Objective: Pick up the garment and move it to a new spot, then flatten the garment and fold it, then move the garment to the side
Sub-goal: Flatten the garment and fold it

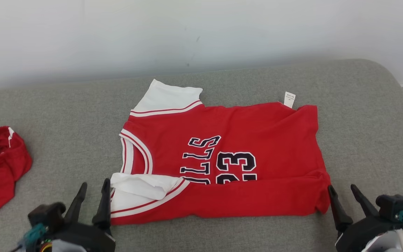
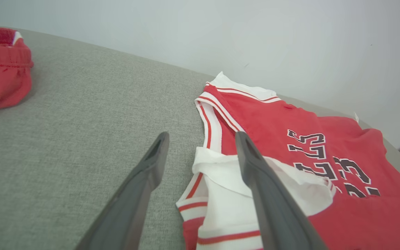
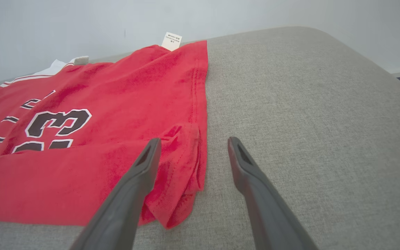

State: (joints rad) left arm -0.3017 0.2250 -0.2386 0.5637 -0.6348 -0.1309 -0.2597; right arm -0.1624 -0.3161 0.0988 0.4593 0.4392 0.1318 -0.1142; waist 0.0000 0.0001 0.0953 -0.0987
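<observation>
Red jersey (image 1: 264, 136) lies free; left gripper (image 1: 94, 182) and right gripper (image 1: 342, 187) gape empty.

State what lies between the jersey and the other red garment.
Bare grey cushion, plain in the head view; the left gripper stands at its near end, beside the jersey.
</observation>
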